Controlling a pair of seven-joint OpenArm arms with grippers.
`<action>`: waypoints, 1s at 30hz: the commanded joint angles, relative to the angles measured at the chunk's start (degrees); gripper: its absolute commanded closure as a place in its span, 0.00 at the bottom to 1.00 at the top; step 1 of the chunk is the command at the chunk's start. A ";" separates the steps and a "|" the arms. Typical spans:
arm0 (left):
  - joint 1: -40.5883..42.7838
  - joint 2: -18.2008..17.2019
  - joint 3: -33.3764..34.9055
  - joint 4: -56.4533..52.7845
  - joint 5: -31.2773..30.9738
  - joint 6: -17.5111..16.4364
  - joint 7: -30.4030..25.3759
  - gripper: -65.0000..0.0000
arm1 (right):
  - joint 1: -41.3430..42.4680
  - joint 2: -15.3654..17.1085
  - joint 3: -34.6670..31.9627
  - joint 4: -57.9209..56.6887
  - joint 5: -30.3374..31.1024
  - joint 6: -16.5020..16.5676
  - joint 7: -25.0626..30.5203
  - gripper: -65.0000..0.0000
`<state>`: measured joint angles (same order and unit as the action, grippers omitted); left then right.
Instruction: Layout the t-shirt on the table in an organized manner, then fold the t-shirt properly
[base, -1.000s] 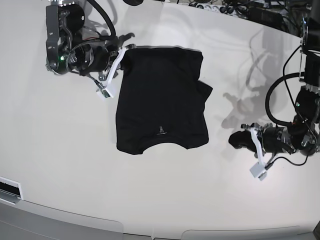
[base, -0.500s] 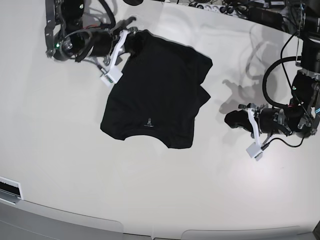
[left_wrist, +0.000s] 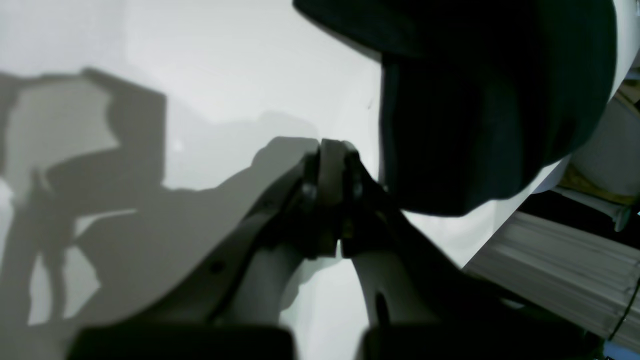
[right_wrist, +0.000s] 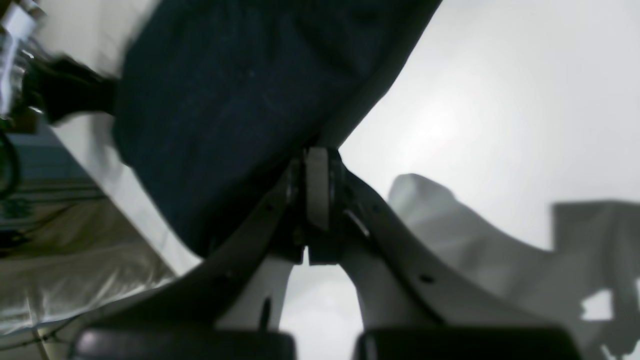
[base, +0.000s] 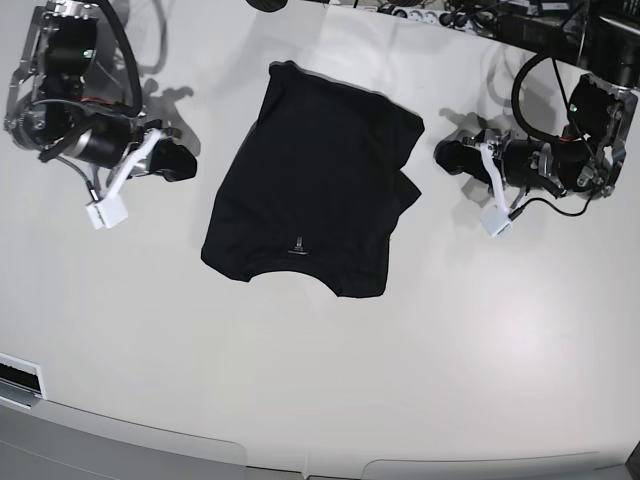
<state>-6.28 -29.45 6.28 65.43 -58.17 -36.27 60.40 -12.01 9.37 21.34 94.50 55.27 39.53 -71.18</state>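
We find the left gripper pressed together, empty, held low just off the t-shirt's sleeve side, gripper slanting steeply down. The right gripper is likewise closed and empty (beside the opposite edge, not touching). The t-shirt lies flat on the table, long axis slightly tilted, neckline toward the near edge, hem toward the far edge.
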 joint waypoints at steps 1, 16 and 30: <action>0.04 -0.15 -0.52 0.85 -1.66 -1.33 -0.59 1.00 | 0.57 0.79 0.35 1.14 2.67 0.47 -0.33 1.00; 4.96 6.88 -0.42 1.09 -4.28 -3.73 7.58 1.00 | 0.92 1.31 0.37 1.42 6.27 0.47 -3.78 1.00; 2.25 -7.21 -0.42 5.81 -19.87 -3.73 16.26 1.00 | -12.94 0.61 11.08 25.86 18.53 0.47 -6.54 1.00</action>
<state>-3.36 -35.62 6.33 70.46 -76.97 -39.53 76.84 -25.02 9.61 32.32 119.35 72.10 39.68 -78.65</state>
